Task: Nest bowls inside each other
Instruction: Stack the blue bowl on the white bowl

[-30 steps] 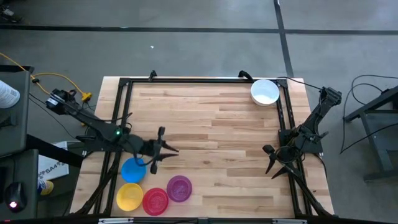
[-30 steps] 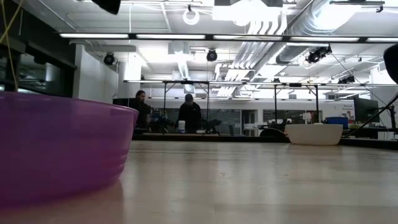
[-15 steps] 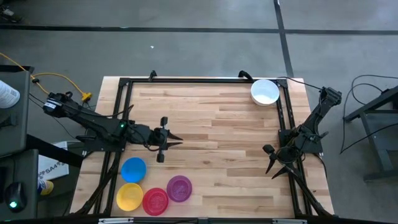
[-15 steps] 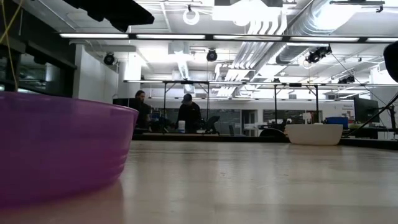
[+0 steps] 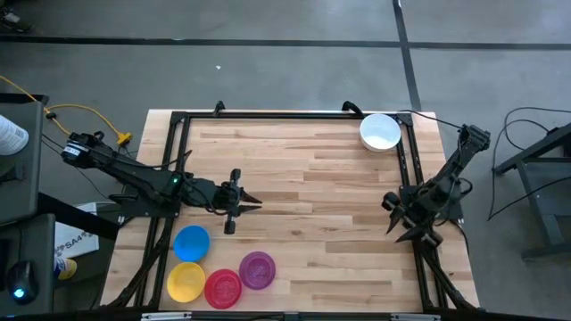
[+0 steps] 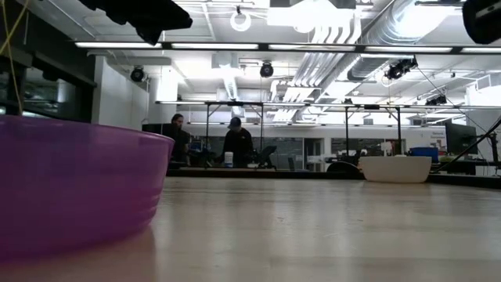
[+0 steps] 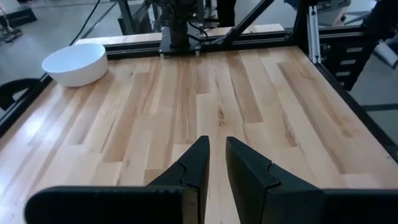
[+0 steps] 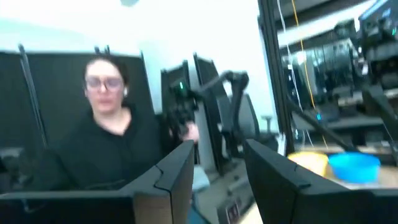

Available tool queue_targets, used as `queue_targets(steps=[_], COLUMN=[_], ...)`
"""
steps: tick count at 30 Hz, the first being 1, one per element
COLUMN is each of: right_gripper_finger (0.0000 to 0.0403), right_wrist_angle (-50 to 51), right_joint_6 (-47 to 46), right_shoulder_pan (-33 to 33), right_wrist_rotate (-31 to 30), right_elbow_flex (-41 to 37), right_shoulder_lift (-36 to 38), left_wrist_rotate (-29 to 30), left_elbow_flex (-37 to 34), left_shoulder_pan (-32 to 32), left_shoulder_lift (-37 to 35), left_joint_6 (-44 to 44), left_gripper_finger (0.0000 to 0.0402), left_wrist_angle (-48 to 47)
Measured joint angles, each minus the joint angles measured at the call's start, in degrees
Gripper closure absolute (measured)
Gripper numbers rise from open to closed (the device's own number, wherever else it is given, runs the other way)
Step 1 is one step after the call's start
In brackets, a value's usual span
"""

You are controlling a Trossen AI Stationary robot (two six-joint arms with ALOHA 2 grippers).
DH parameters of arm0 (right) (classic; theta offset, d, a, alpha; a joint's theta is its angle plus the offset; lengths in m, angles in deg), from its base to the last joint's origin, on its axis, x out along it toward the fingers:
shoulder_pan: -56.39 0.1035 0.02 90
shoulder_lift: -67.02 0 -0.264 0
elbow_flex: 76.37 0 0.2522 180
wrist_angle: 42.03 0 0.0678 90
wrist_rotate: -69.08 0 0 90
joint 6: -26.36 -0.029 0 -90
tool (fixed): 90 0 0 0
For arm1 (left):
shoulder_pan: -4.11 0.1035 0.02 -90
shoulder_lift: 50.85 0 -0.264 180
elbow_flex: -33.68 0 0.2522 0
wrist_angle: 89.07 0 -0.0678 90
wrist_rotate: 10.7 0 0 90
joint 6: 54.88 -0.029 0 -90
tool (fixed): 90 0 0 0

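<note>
Four bowls rest on their bases near the table's near left corner: blue (image 5: 191,242), yellow (image 5: 186,281), red (image 5: 222,288) and purple (image 5: 257,270). The purple bowl (image 6: 70,188) fills the low view's left. A white bowl (image 5: 380,132) stands alone at the far right corner, and it shows as the white bowl (image 7: 74,63) in the left wrist view. My left gripper (image 5: 252,204) hovers above bare wood just beyond the blue bowl. Its fingers (image 7: 217,142) stand a narrow gap apart and are empty. My right gripper (image 5: 393,217) is raised at the right edge, open (image 8: 217,146) and empty.
A black frame rail (image 5: 285,115) runs around the tabletop. Bare wood (image 5: 312,196) lies between the two arms. A person (image 8: 106,137) shows beyond the table's left side in the right wrist view. Two people (image 6: 235,145) stand far off in the room.
My left gripper has swung from above the blue bowl toward the table's far edge, rolling a little, then held still. My right gripper has tipped upward and risen at the right edge. No bowl has moved.
</note>
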Motion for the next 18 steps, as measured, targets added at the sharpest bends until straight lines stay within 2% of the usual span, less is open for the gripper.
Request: queue_targets(steps=[5,12,14,18], right_gripper_finger=[0.0267,0.0267,0.0267,0.0267], right_wrist_angle=[-3.7,-3.1,-3.0,-3.3], right_joint_6=[-0.1,0.3,1.4,4.6], right_shoulder_pan=[0.0,0.0,0.0,0.0], right_wrist_rotate=[0.1,-0.1,-2.1,-10.1], right_elbow_flex=[0.0,0.0,0.0,0.0], right_shoulder_lift=[0.0,0.0,0.0,0.0], left_wrist_rotate=[0.4,0.6,0.6,0.6], left_elbow_flex=[0.0,0.0,0.0,0.0], left_shoulder_pan=[0.0,0.0,0.0,0.0], left_shoulder_lift=[0.0,0.0,0.0,0.0], left_joint_6=[1.5,2.8,3.5,5.3], left_gripper_finger=[0.0348,0.0348,0.0348,0.0348], left_wrist_angle=[0.0,0.0,0.0,-0.9])
